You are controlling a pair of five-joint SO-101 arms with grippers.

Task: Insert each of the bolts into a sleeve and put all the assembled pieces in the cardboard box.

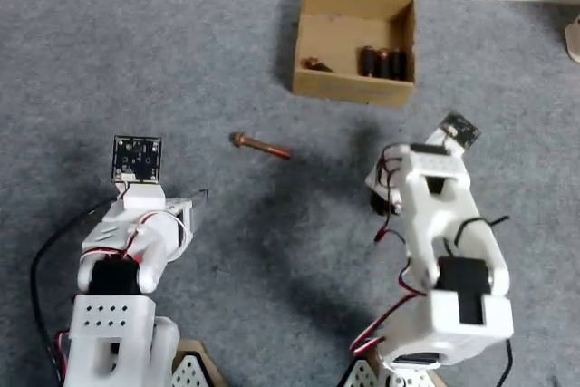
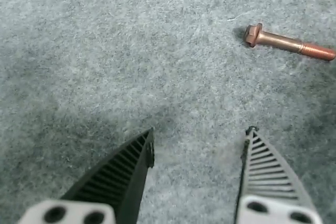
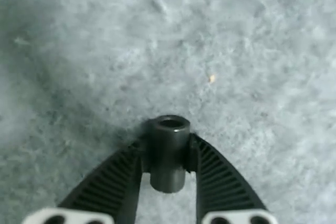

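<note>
Our right jaws clamp the sleeve (image 3: 169, 150) mid-length; our left jaws stand open, the bolt (image 2: 286, 42) on the carpet (image 1: 272, 251) far-right of them; we judge it rigid, slick, best pinched across its shank

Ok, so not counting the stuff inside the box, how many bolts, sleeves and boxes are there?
Copper-coloured metal bolt, loose on the grey carpet: 1
Black tube-shaped sleeve, held in the right gripper: 1
Brown cardboard box: 1
Total: 3
</note>
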